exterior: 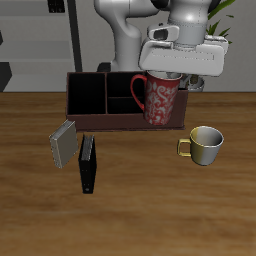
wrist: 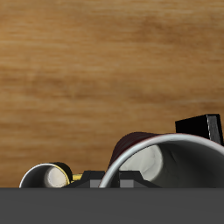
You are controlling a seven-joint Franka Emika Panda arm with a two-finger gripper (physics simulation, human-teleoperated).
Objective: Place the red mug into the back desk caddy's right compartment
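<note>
Wood-grain brown covers the table [exterior: 130, 215], which fills the scene from its front edge to the shelving behind. On it, toward the back edge and near the middle, lies the back desk caddy [exterior: 90, 122], a long, low, dark brown box with a black inside, split by dividers into sections. Its right compartment [exterior: 162, 122], the end section, is largely hidden behind the mug.

White and grey, the robot arm [exterior: 185, 20] comes down from the back of the table and ends in the gripper [exterior: 172, 75], poised over that end of the caddy. Its fingers close on the rim of the red mug [exterior: 155, 98] and carry it, tilted, with the mouth leaning toward the back edge. The mug's lower part overlaps the caddy's end section; whether it touches the floor or walls cannot be told. In the wrist view the pale rim of the red mug [wrist: 166, 162] curves large and close, with wood beyond it.

Nearer the front edge than the caddy, and well apart from it, stands a cream-gold mug [exterior: 206, 144] with a yellow handle. On the caddy's other side, toward the table's middle, a grey book [exterior: 63, 143] lies just beside an upright black book [exterior: 88, 164].
</note>
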